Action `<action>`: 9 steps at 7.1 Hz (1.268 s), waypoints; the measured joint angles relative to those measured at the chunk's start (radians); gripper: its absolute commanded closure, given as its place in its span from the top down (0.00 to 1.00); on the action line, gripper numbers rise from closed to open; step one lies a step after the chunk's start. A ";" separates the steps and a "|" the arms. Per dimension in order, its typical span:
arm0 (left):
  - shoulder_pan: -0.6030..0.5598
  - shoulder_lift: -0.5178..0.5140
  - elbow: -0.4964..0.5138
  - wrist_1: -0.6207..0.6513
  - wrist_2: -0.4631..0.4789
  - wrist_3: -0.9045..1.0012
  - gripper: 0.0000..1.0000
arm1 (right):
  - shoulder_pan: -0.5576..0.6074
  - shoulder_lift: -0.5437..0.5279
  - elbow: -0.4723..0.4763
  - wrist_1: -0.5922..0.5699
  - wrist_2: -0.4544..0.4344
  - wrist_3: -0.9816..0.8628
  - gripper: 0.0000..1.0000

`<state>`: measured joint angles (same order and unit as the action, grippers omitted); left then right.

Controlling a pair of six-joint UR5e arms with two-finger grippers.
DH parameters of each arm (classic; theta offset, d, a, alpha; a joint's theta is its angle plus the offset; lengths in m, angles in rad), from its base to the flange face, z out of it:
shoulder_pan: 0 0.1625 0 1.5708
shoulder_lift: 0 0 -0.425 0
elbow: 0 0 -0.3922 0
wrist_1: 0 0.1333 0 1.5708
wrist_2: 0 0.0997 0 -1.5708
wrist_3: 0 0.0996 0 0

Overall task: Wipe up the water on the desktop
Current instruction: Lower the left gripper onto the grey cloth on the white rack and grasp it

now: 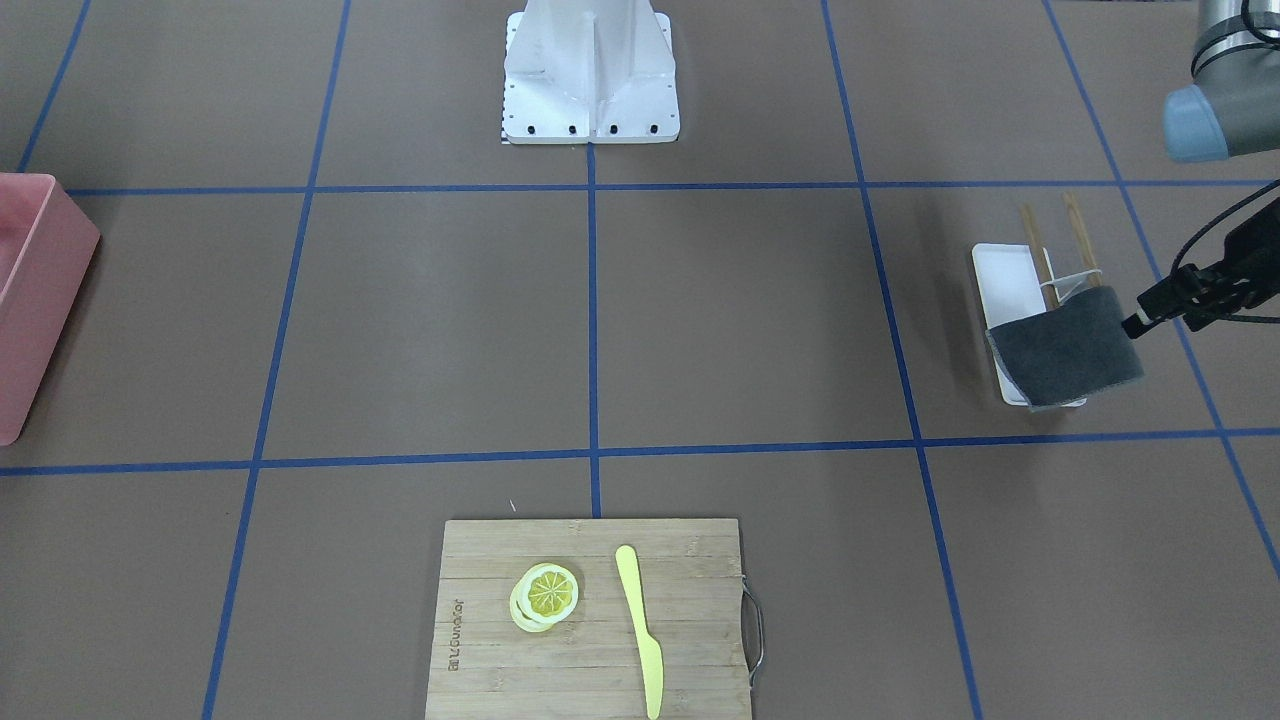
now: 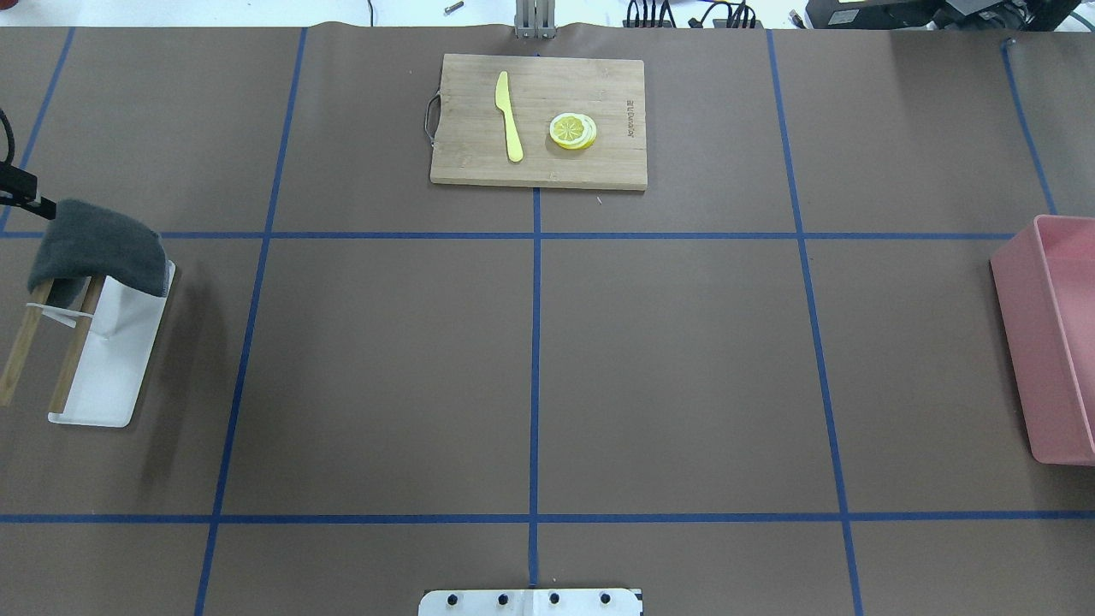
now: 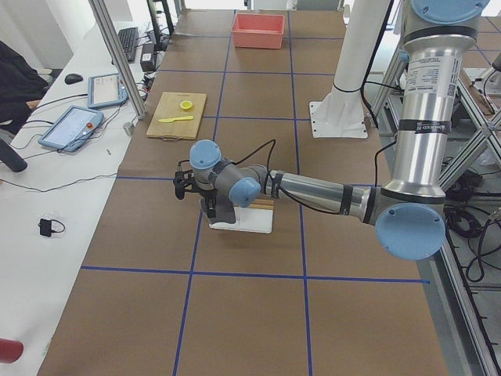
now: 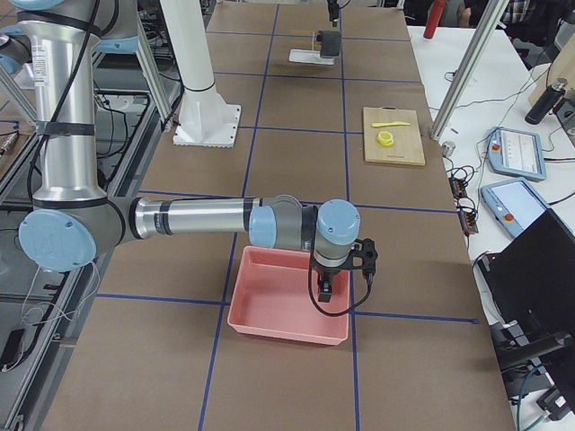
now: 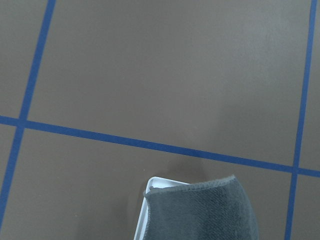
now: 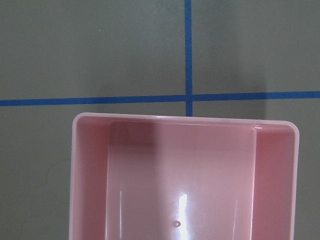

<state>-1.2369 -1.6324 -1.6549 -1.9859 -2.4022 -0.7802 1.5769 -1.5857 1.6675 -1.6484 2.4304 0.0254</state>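
Observation:
The desktop [image 1: 740, 320] is the brown surface with blue tape lines, seen too in the overhead view [image 2: 667, 359]. I make out no water on it. A grey cloth [image 1: 1065, 345] hangs over a small rack with wooden bars [image 1: 1080, 235] on a white tray [image 1: 1005, 280]; it also shows in the overhead view [image 2: 98, 244] and the left wrist view [image 5: 205, 212]. My left gripper [image 1: 1150, 312] is right beside the cloth's edge; I cannot tell whether it is open or shut. My right gripper [image 4: 328, 287] hangs over the pink bin [image 4: 287, 310]; I cannot tell its state.
A bamboo cutting board [image 1: 590, 680] with lemon slices [image 1: 545, 595] and a yellow knife [image 1: 640, 630] lies at the far edge from the robot. The pink bin [image 2: 1056, 342] stands on the robot's right. The white robot base [image 1: 590, 70] is at the middle.

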 measured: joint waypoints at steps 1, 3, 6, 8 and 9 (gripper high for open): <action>0.017 0.003 -0.001 -0.005 0.001 -0.003 0.69 | 0.000 0.001 0.000 0.000 0.009 0.000 1.00; 0.028 0.037 -0.005 -0.049 0.002 -0.005 0.40 | 0.000 0.002 -0.001 0.000 0.019 0.002 1.00; 0.030 0.058 -0.013 -0.087 -0.003 -0.010 0.07 | 0.000 0.003 -0.001 -0.001 0.020 0.002 1.00; 0.030 0.059 -0.026 -0.089 -0.006 -0.011 0.10 | 0.000 0.003 -0.004 -0.002 0.019 0.001 1.00; 0.030 0.059 -0.027 -0.089 -0.006 -0.011 0.40 | 0.000 0.005 -0.007 -0.003 0.019 0.002 1.00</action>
<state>-1.2072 -1.5732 -1.6820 -2.0751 -2.4085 -0.7915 1.5770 -1.5807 1.6603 -1.6511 2.4494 0.0272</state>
